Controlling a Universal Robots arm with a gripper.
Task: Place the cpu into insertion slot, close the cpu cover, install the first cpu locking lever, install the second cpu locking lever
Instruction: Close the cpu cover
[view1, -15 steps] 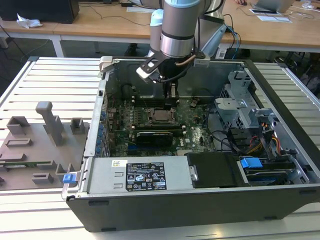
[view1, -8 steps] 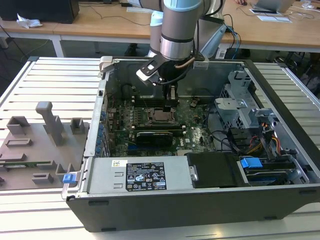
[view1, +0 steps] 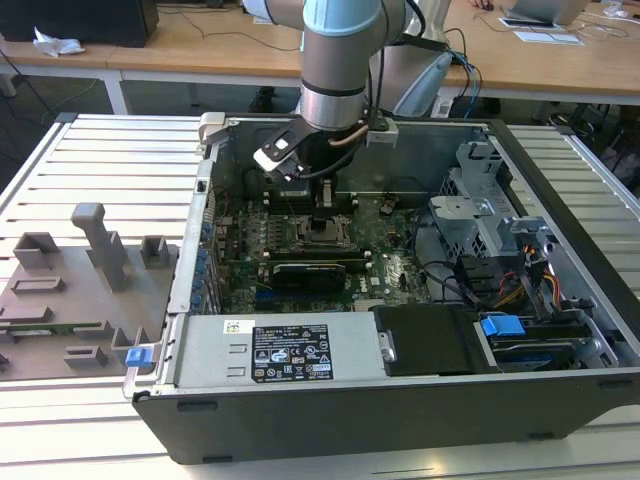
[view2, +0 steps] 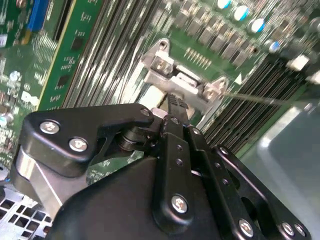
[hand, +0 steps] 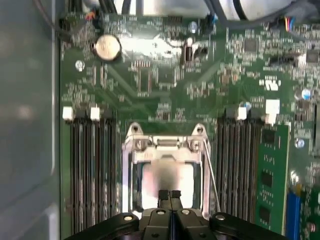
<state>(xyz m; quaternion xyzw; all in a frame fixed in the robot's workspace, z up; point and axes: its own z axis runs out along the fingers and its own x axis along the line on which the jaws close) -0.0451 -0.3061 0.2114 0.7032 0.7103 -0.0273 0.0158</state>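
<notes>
In the first wrist view the cpu (hand: 167, 176) lies flat in the insertion slot (hand: 131, 200), its grey top showing through the window of the silver cpu cover (hand: 167, 146), which lies down around it. My gripper (hand: 169, 195) hangs right over the cpu's near edge with its black fingertips (hand: 163, 194) pressed together and nothing between them. A thin metal lever rod (hand: 212, 175) runs slanted along one side of the slot. In the second wrist view the gripper (view2: 173, 101) sits close to the cover's hinge bracket (view2: 182, 82). In the exterior view the gripper (view1: 325, 208) stands just above the slot (view1: 326, 236).
Black memory slots (hand: 87, 170) flank the socket, with a green memory module (hand: 270, 170) on one side. A long black expansion card (view1: 312, 272), the power supply (view1: 270, 350) and a drive cage (view1: 480, 215) crowd the case. A grey fixture board (view1: 80, 290) lies at the exterior view's left.
</notes>
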